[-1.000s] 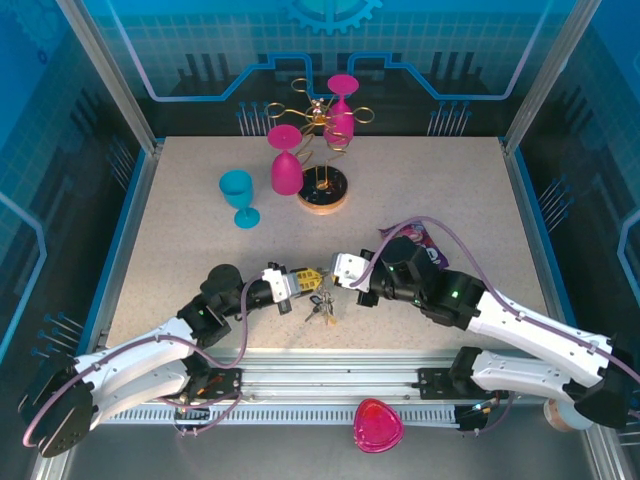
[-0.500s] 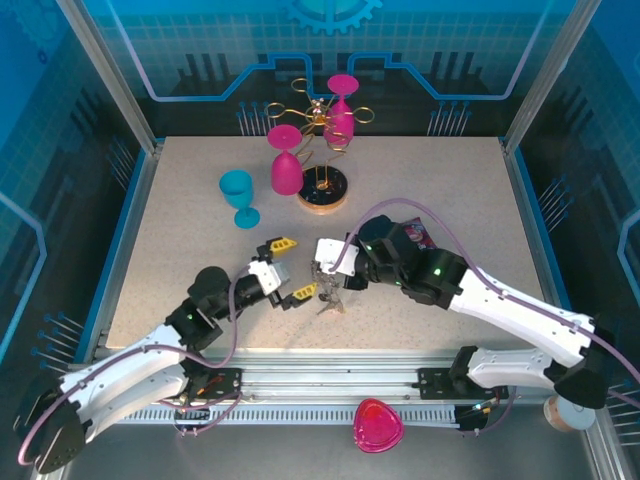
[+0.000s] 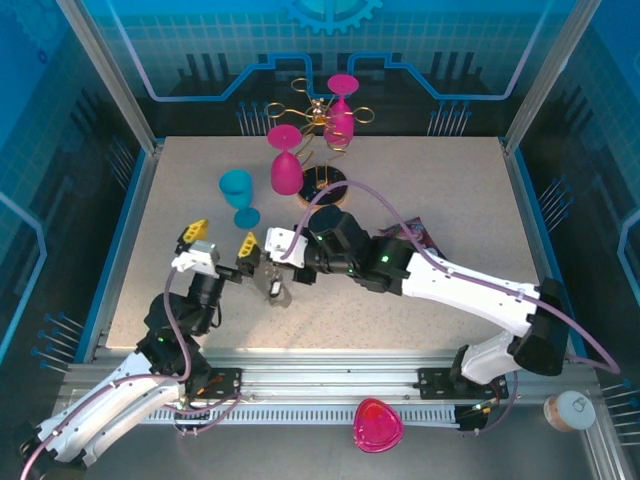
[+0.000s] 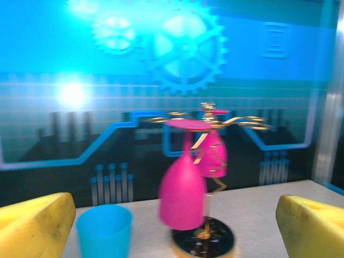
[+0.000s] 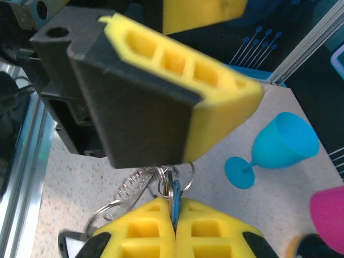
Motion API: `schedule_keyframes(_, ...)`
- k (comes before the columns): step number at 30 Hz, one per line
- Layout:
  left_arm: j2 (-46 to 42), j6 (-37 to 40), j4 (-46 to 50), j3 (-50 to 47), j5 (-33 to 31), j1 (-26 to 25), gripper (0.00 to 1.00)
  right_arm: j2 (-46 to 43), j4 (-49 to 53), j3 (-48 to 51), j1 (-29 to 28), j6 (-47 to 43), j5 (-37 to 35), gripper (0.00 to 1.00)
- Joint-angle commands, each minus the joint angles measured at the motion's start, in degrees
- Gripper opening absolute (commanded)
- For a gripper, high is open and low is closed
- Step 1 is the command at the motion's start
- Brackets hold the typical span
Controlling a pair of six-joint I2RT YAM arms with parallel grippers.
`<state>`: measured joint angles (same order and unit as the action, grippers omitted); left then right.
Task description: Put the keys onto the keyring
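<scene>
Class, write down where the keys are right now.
In the top view, the keys hang left of centre, pinched in the right gripper, just right of the open left gripper and nearer the bases than the blue goblet.

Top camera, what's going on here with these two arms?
The right gripper is shut on a bunch of keys, holding it over the front middle of the table. The left gripper stands wide open close beside it, holding nothing. A blue cup and a rack of pink glasses stand farther back, untouched.
</scene>
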<state>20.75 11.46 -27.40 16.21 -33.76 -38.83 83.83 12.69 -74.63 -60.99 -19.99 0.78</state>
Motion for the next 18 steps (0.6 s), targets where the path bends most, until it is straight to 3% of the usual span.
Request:
schedule_keyframes(1, -1.3, -1.4, 0.4, -0.3, -12.7, 1.0, 0.96, 2.9, -9.9, 1.0, 1.7, 7.9, 3.1, 0.00)
schedule_keyframes(7, 0.1, -2.3, 0.5, 0.2, -12.1, 1.4, 0.96, 5.6, -8.2, 8.4, 6.9, 8.3, -0.1, 0.00)
schedule_keyframes(18, 6.6, -3.4, 0.7, -0.4, -10.0, 2.2, 0.96, 4.0, 4.3, 19.6, 12.5, -3.4, -12.8, 0.00)
